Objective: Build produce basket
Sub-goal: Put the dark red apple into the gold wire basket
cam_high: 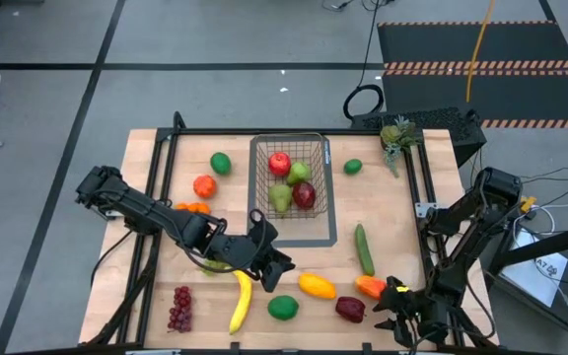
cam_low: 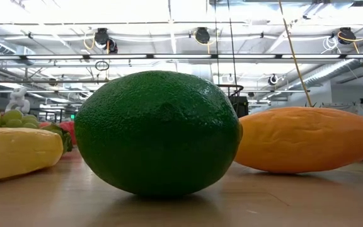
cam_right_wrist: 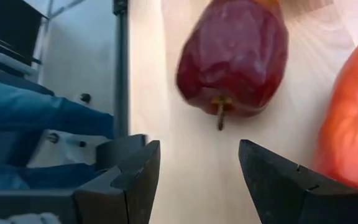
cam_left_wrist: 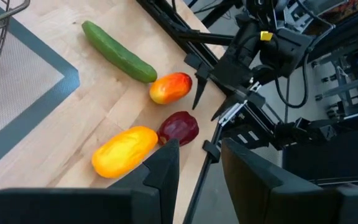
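Right gripper [cam_right_wrist: 194, 180] hangs with its jaws apart and empty, just short of the dark red apple [cam_right_wrist: 234, 56], stem facing it. Apple sits on the worktop [cam_high: 146, 197] near the front edge well away from the basket [cam_high: 292, 187], with the orange-red mango [cam_right_wrist: 353, 112] just beside it. Risks: a finger nudges the mango, or the round apple rolls off the nearby edge. Left gripper [cam_left_wrist: 197, 171], jaws narrowly apart and empty, waits near the banana [cam_high: 241, 301].
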Motion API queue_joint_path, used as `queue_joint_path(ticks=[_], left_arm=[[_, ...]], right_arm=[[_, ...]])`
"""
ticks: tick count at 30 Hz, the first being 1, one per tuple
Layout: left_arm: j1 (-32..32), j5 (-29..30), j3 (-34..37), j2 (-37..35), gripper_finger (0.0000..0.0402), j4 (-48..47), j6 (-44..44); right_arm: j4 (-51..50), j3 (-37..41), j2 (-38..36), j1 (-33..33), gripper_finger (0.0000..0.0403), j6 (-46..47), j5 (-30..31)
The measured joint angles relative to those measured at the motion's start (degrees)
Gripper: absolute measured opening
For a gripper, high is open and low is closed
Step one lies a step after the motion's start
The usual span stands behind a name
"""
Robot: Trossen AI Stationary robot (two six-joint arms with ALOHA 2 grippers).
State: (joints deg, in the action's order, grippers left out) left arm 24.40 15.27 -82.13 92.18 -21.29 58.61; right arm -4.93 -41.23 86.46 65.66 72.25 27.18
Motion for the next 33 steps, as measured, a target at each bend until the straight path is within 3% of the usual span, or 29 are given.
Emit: queue_joint_path(ticks=[11, 19, 33], left_arm=[[0.0, -0.4, 0.0, 0.0, 0.012, -0.5, -0.6], [0.0, -0.9, 0.0, 0.0, 0.012, -1.8, -1.0], [0.0, -2.4, 0.0, 0.0, 0.012, -2.7, -0.9]], right_arm=[[1.1, 0.0, 3.8, -4.1, 0.0202, -0.6, -0.3], [7.5, 0.0, 7.7, -6.0, 0.0164, -1.8, -4.7], [10.9, 0.0, 9.8, -6.0, 0.0105, 1.2, -4.9]])
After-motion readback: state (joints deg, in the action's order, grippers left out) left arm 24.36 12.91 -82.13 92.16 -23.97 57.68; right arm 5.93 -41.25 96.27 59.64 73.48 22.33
